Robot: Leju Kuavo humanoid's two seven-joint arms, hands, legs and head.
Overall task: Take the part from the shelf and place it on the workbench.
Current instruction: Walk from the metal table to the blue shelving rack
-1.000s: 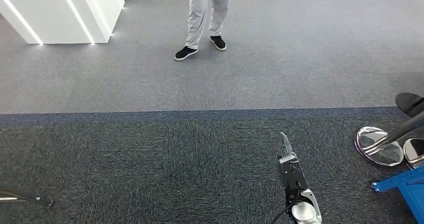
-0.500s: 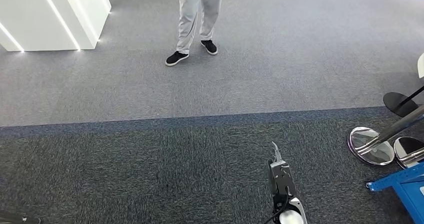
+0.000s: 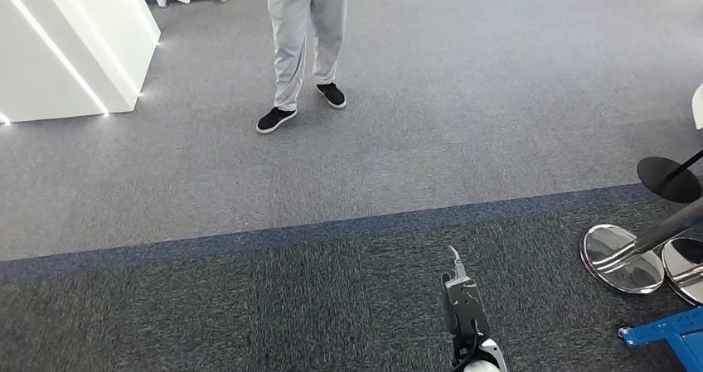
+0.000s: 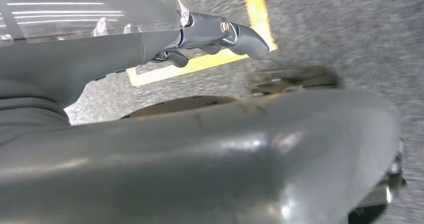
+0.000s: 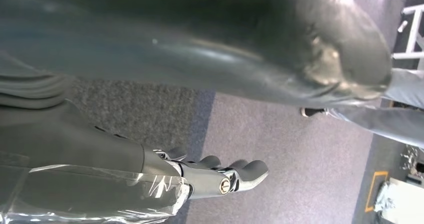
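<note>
My right hand (image 3: 464,310) hangs low at the bottom of the head view, edge-on over the dark carpet, fingers pointing forward. In the right wrist view the right hand (image 5: 200,174) has its fingers straight and apart from the thick thumb, with nothing in it. In the left wrist view my left hand (image 4: 200,32) also has its fingers stretched out and holds nothing.
A person (image 3: 303,49) in light grey trousers and black shoes stands ahead on the lighter carpet. A white block (image 3: 66,41) is at far left. Chrome post bases (image 3: 622,260), a black base (image 3: 667,177) and a blue frame (image 3: 663,335) crowd the right. A yellow floor line (image 4: 255,14) lies below my left hand.
The camera has moved: the whole floor scene has shifted, with the person and the white block now lower and further left. My right hand hangs as before, still holding nothing.
</note>
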